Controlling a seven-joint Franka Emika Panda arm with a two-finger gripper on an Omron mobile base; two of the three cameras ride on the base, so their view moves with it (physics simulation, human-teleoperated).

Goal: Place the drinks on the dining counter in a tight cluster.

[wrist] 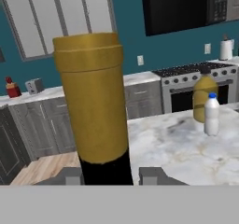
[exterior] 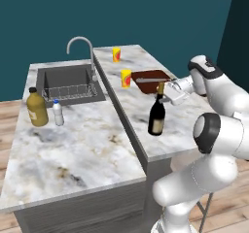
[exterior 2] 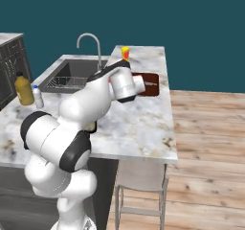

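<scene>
Glass: dark wine bottle (exterior: 156, 116) stood upright on the marble dining counter (exterior: 180, 130), tan label, gold foil neck.
Gripper (exterior: 168, 92): fingers open around bottle neck.

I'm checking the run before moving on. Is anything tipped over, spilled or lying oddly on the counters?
Nothing stands out. The wine bottle stands upright on the dining counter with the tool open around its neck. The amber bottle and water bottle stand upright on the lower worktop.

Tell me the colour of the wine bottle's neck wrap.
Gold-yellow, over dark glass; the wine bottle shows it best in the hand view.
</scene>
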